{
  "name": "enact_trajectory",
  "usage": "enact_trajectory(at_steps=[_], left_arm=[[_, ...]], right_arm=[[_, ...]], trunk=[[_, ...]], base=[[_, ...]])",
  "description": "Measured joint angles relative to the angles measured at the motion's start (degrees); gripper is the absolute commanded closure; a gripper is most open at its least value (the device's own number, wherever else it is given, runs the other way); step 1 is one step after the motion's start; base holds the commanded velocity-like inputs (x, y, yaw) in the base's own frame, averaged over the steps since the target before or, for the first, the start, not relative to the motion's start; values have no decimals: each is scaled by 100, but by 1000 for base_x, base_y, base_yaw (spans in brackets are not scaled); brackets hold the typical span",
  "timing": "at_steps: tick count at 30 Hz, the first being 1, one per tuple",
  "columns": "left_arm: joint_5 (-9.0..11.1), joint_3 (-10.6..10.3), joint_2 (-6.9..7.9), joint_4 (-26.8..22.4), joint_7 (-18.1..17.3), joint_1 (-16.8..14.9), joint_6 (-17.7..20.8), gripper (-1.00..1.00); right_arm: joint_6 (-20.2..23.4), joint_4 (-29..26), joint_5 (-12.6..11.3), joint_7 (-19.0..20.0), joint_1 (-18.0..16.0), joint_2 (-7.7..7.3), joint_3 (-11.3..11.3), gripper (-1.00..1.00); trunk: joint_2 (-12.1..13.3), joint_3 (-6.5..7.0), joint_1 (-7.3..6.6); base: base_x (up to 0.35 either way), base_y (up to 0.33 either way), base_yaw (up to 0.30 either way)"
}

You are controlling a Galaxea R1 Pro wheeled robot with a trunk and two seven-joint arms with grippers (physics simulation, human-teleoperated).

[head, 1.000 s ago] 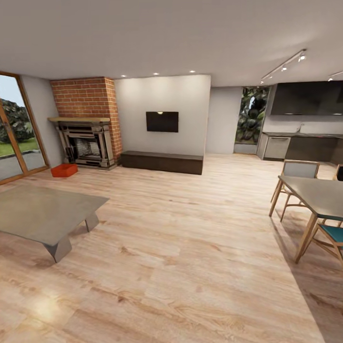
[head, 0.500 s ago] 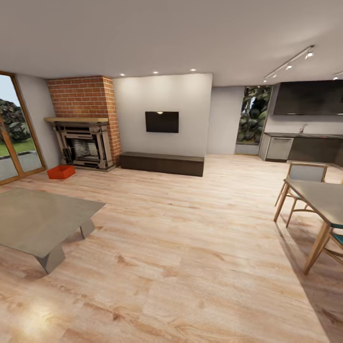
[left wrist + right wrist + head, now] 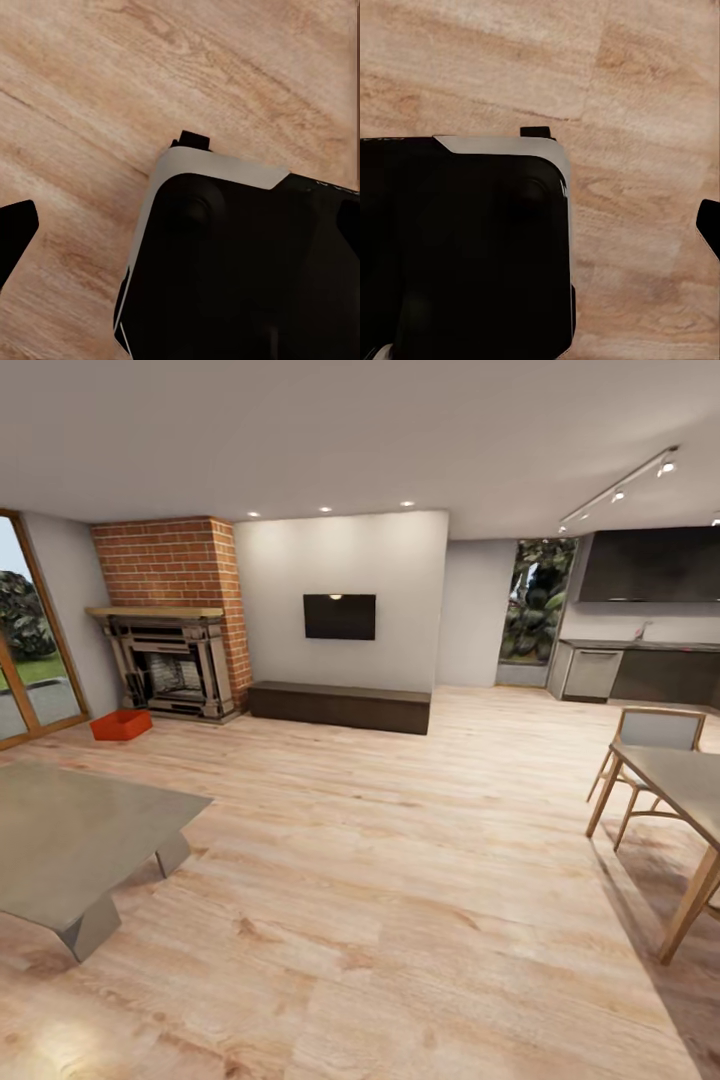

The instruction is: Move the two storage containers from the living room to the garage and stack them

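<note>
Glass door (image 3: 30, 660): at the far left, wood-framed, greenery outside.
Storage container (image 3: 121, 725): one orange-red box sits on the wood-plank floor (image 3: 400, 880) just in front of the fireplace's left side, near the glass door; whether a second box is with it cannot be told at this range.
Low grey table (image 3: 70, 840): close to the camera at the left, on angular metal legs, well apart from the container.
Fireplace (image 3: 170, 660): red brick chimney with a dark ornate surround, against the back wall.
Bench (image 3: 340, 706): long, low and dark, just right of the fireplace, under a wall-mounted black screen (image 3: 340, 616).
Kitchen counter (image 3: 640, 672): dark, at the far right back, beside a window with foliage.
Dining table (image 3: 680, 780): at the right edge, with a wooden chair (image 3: 650, 735) drawn up to it.
Left end effector: the left wrist view shows a dark fingertip (image 3: 15, 232) at the picture's edge over wood planks and a black, white-edged robot body (image 3: 240, 262); open or closed cannot be told.
Right end effector: the right wrist view likewise shows one dark fingertip (image 3: 709, 225) over the planks; its state cannot be told.
</note>
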Motion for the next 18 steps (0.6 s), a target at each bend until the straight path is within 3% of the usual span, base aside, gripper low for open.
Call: enact_trajectory(at_steps=[18], left_arm=[[-10,0,-89,0,-5,0,-13,-100]], right_arm=[[0,0,0,0,0,0,0,-100]], trunk=[[0,0,0]], base=[[324,0,0]])
